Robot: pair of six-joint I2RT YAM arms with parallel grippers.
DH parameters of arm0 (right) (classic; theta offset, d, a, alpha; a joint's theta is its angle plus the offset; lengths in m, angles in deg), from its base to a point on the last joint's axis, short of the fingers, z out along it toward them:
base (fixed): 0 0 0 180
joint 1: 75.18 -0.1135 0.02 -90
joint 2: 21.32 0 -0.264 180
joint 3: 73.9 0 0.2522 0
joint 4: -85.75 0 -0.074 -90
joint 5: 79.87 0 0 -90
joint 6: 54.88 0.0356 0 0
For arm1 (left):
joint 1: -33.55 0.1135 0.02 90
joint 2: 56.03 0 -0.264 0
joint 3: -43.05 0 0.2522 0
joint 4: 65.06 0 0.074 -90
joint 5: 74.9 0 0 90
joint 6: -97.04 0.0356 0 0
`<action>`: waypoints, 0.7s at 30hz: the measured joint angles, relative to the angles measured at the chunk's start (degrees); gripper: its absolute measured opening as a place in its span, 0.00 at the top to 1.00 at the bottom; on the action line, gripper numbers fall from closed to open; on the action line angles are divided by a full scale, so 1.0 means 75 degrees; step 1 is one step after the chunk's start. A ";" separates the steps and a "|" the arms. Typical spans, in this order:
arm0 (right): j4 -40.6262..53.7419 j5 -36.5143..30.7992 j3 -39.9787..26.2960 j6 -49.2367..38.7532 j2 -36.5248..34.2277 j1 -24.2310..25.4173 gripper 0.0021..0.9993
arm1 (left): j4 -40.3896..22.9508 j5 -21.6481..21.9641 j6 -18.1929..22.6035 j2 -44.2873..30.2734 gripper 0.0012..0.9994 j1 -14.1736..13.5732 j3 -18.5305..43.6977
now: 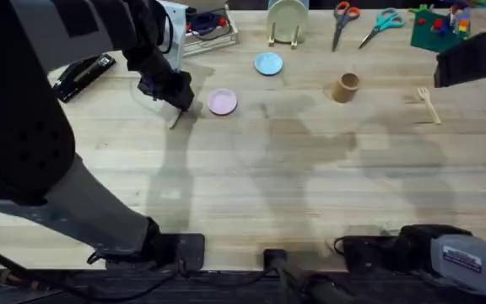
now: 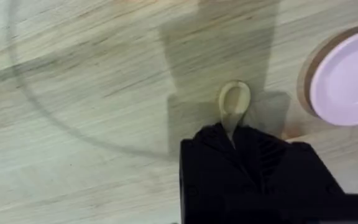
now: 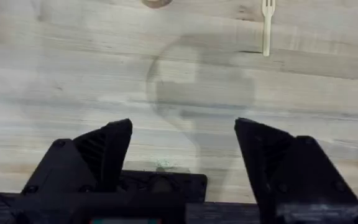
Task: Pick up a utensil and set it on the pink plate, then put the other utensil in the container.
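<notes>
Progress: early, w/ neither half of the task finished. The pink plate (image 1: pixel 222 102) is bare, and the container (image 1: pixel 345 86) shows nothing sticking out of it.

First half looks underway. Left gripper (image 1: pixel 178 100) is down at the tabletop (image 1: pixel 251 186) just beside the plate, on its left in the overhead view. In the left wrist view its black fingers (image 2: pixel 219 146) are closed on the handle of the utensil (image 2: pixel 234 102), w/ the rounded bowl end poking out past the fingertips. So: clenched on the spoon-like utensil. Can't tell if it's lifted clear or touching the wood. Overhead shows a short pale bit of it under the gripper, slanting down-left, so its long axis runs roughly diagonal, tilted away from the plate; which end is which isn't clear from above.

Left to do, as I judge it: carry it over the plate rim, release, then handle the fork.

The other utensil (image 1: pixel 429 105) lies flat on the tabletop far right, well apart from the container. Long axis near front-to-back w/ a slight slant, tines at the far end.

Right gripper (image 3: pixel 182 152) sits back near its base, fingers spread wide, holding nothing.
</notes>
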 joint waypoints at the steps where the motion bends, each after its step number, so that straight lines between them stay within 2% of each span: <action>1: 0.0000 0.0000 0.0000 0.0000 0.0000 0.0000 0.01 | -0.0016 0.0003 -0.0022 0.0003 0.96 0.0000 0.0000; 8: 0.0000 0.0000 0.0000 0.0001 0.0000 0.0000 0.01 | -0.0311 0.0063 -0.0029 0.0261 0.96 0.0003 -0.0015; 15: 0.0000 0.0000 0.0000 0.0000 0.0000 0.0000 0.00 | -0.0568 0.0013 -0.0168 0.1332 0.96 0.0003 -0.0015; 21: 0.0000 0.0000 0.0000 0.0000 0.0000 0.0000 0.01 | -0.1491 -0.0132 -0.0221 0.1700 0.96 0.0001 0.0198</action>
